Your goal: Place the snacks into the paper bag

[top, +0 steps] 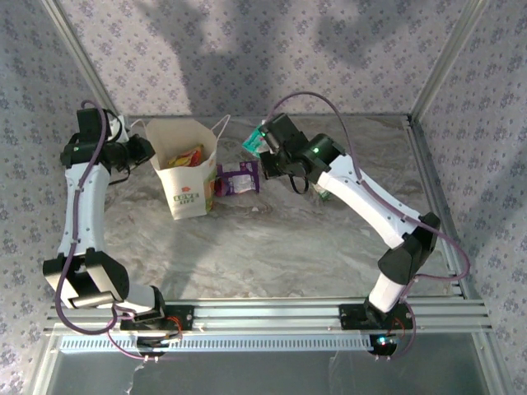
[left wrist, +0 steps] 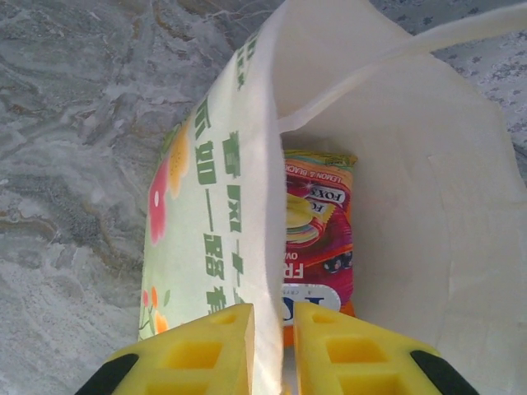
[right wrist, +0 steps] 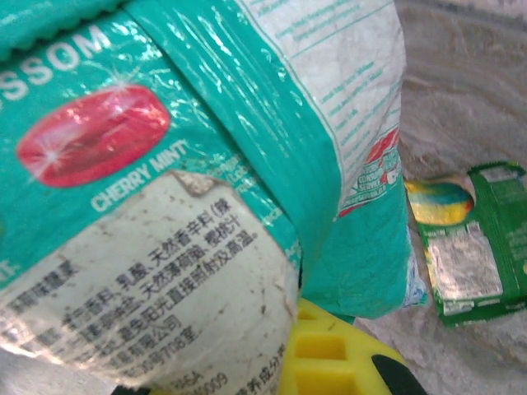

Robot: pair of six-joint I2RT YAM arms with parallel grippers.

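Left pincer [left wrist: 274, 354] straddles the bag's [top: 188, 188] wall, fingers nearly together. Pinching it or just loose around it, I can't tell. The bag stands upright near the far-left corner of the table [top: 272, 247], with an orange packet [left wrist: 319, 239] inside. Right pincer [top: 265, 148] is clamped on a teal packet [top: 252, 141] near the far edge. A purple packet [top: 239, 177] lies just beside the bag, and a green packet [right wrist: 469, 247] lies flat on the table.

The right gripper [top: 265, 146] is holding a teal packet [top: 252, 142] near the open paper bag [top: 188, 196]. The left gripper [top: 151, 154] is sitting at its left rim. A purple packet [top: 239, 177] is lying just beside it.
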